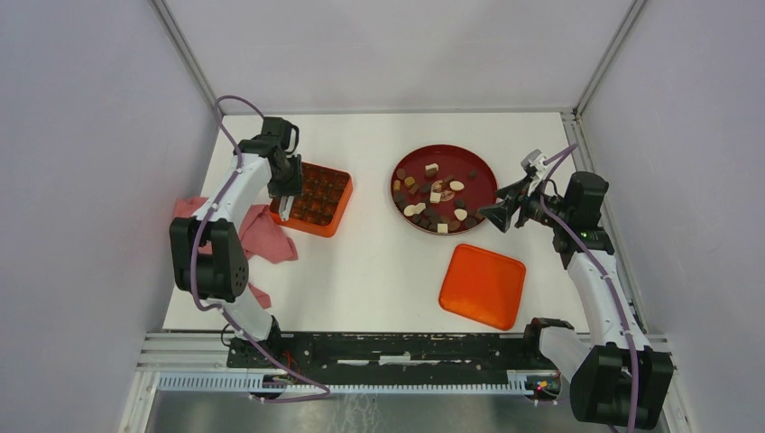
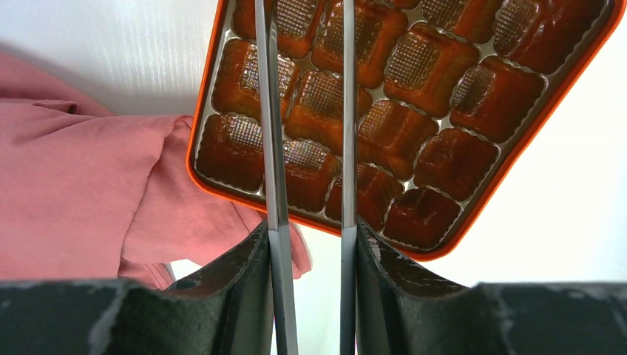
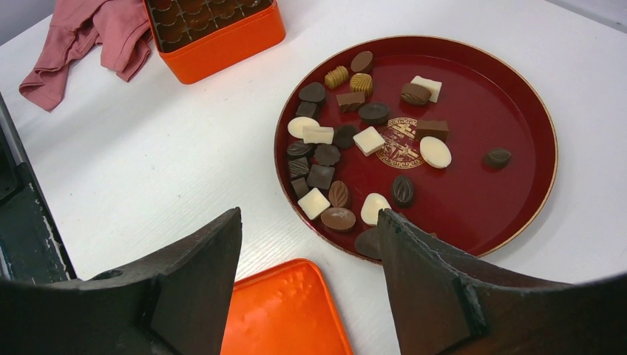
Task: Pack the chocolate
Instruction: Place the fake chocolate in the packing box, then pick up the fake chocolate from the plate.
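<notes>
All chocolate (image 3: 367,140): loose on the red plate (image 3: 480,185), mostly on the half toward the orange box (image 2: 194,159); no piece shows in the box, which sits well apart across the table.
Left gripper (image 2: 304,29): over a corner of the box, jaws narrowly parted, metal tongs between them.
Right gripper (image 3: 309,214): jaws wide and empty, hovering just beside the plate's rim.
Risk, crowding: many pieces touch or nearly touch, so wide jaws coming down may nudge neighbours or pinch two at once.
Risk, slip: rounded ovals may squirt from a pinch and skid across the glossy plate.
Risk, carry: the box is far off, and a weak pinch could drop a piece on the table.
Risk, collision: the left arm fills the space above the box, so a delivery from the right could meet it.
Risk, cloth (image 2: 74,185): it touches the box's edge, and a snag could shift the box.
Risk, lid (image 1: 483,285): it lies near the plate and could be bumped.
</notes>
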Motion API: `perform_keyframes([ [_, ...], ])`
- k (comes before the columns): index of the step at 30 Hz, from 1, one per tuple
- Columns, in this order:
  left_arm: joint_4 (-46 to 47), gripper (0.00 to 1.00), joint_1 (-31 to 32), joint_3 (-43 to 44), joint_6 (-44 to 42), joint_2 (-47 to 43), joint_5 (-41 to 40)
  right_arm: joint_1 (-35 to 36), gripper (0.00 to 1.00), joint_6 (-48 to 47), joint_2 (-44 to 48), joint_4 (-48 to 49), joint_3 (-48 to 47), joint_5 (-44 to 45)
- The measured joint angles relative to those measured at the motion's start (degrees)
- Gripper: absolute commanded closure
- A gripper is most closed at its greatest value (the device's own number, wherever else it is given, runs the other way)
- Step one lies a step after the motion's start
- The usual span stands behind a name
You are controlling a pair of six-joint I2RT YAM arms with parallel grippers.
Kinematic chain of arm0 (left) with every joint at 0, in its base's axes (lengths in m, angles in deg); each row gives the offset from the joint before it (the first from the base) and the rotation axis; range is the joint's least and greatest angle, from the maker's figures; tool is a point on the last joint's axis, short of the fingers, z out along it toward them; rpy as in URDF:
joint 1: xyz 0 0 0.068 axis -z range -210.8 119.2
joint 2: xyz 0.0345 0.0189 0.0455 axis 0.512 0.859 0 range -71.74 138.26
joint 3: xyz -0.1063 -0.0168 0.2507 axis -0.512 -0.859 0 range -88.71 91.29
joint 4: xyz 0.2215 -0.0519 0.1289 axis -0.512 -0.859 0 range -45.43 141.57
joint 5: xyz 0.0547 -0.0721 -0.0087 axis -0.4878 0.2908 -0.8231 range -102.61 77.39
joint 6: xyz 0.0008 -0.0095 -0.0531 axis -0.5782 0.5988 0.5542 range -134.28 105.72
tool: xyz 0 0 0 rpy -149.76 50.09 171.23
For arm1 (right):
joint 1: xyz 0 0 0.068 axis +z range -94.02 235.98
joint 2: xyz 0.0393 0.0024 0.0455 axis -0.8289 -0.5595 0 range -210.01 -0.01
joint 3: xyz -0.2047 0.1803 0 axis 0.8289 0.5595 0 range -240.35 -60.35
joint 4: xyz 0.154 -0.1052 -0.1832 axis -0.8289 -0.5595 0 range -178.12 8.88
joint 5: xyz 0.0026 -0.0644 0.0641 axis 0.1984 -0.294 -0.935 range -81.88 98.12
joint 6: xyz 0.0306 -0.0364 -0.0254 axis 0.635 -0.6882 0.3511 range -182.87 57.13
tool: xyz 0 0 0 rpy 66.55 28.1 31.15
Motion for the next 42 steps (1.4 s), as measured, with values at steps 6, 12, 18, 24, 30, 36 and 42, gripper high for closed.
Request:
perform_keyframes([
  [6,-0.02,0.62,0.00,0.50,-0.02,0.52,-0.09,0.00,0.27,0.00,0.00,0.00,0.00,-0.02],
  [12,-0.02,0.57,0.00,0.52,-0.02,0.52,-1.03,0.00,0.27,0.00,0.00,0.00,0.00,-0.28],
  [18,-0.02,0.53,0.00,0.52,-0.04,0.52,-1.22,0.00,0.27,0.00,0.00,0.00,0.00,-0.79],
  [24,0.00,0.53,0.00,0.52,-0.09,0.52,-1.22,0.00,0.27,0.00,0.00,0.00,0.00,-0.81],
  [30,0.00,0.56,0.00,0.52,-0.09,0.42,-0.85,0.00,0.27,0.00,0.00,0.00,0.00,-0.83],
  [36,1.09,0.58,0.00,-0.85,-0.04,-4.61,5.75,0.00,0.27,-0.02,0.00,0.00,0.00,-0.83],
  [42,5.95,0.59,0.52,-9.18,0.79,-17.11,17.84,0.00,0.27,-0.02,0.00,0.02,0.00,-0.81],
])
